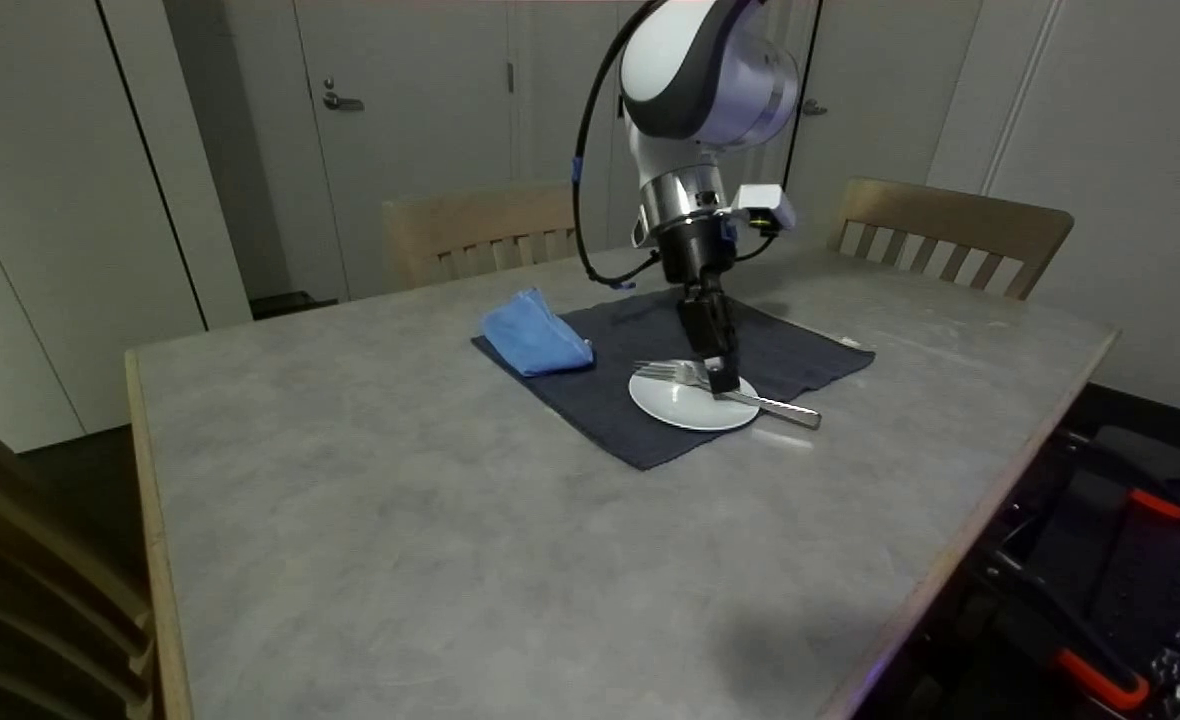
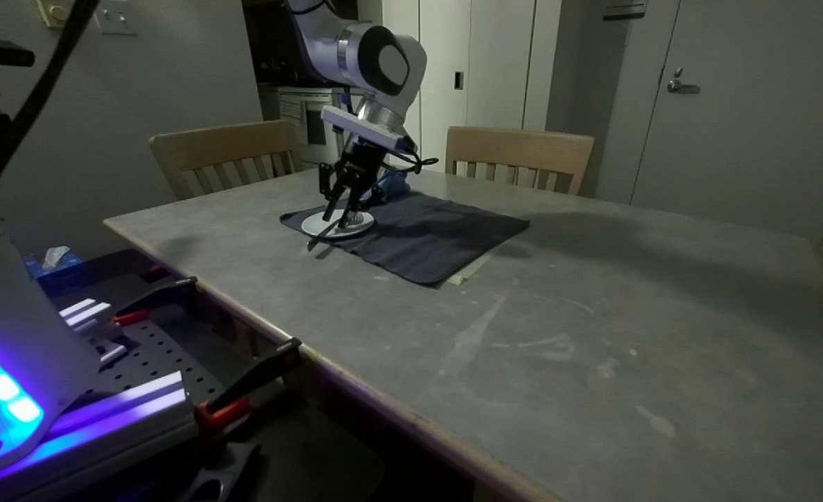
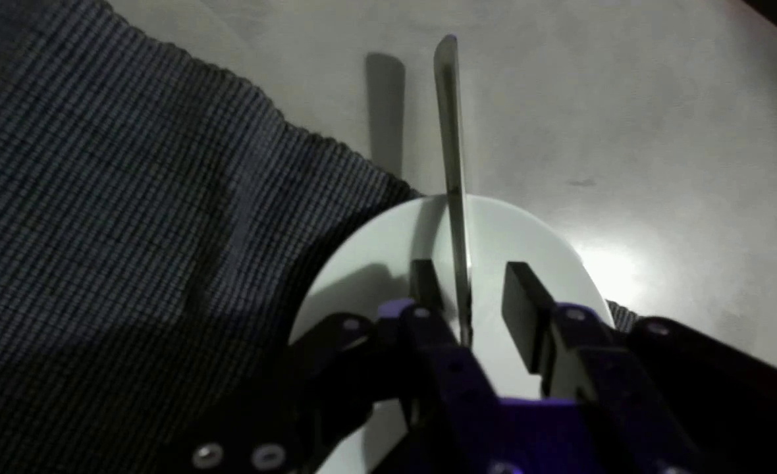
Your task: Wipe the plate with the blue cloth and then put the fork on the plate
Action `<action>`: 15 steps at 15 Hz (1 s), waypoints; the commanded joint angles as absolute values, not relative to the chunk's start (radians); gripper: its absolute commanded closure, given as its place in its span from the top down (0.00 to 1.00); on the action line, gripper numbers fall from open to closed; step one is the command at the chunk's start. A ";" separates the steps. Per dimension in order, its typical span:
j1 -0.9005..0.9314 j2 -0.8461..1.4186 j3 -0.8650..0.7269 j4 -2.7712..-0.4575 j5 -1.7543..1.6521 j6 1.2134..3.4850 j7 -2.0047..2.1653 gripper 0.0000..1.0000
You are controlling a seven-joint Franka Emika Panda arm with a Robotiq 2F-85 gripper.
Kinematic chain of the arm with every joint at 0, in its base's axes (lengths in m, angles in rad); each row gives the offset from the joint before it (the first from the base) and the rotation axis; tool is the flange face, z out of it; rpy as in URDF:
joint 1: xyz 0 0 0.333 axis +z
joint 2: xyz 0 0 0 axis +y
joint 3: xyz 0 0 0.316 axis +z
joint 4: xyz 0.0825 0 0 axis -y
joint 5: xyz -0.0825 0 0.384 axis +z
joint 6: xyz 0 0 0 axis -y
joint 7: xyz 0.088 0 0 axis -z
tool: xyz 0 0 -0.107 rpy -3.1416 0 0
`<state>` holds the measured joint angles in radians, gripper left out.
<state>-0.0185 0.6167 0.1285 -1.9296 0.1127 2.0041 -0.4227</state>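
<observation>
Fork (image 3: 456, 191) at the plate (image 1: 685, 408), head over it, handle running out past the rim above the table (image 1: 430, 520)! The gripper (image 3: 471, 283) straddles it, jaws partway apart, a clear gap on one side of the handle and a slim one on the other, so it looks loose rather than held. The plate laps over the edge of the mat (image 1: 605, 412), and there's the cloth (image 1: 535, 335), bunched near the mat's corner, apart from the plate.

Fork delivery, I'd say, all but done; letting go fully and lifting away should be what's left. And the wipe? Cloth lying aside hints it's finished, but these views can't prove it.

Blind spots now: tines lost under the gripper in the wrist view; the middle of the fork (image 1: 775, 407) covered in an exterior view; much of the cloth (image 2: 394, 185) behind the gripper in an exterior view. Whether the fork lies flat or leans, can't tell.
</observation>
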 commanded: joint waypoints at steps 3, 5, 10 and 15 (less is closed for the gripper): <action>0.005 0.558 0.113 -1.999 0.090 2.092 -0.314 0.77; 0.028 0.534 0.101 -2.032 0.064 2.140 -0.242 0.92; 0.098 0.486 0.057 -2.101 -0.012 2.212 0.021 1.00; 0.153 0.454 0.019 -2.146 -0.087 2.227 0.231 1.00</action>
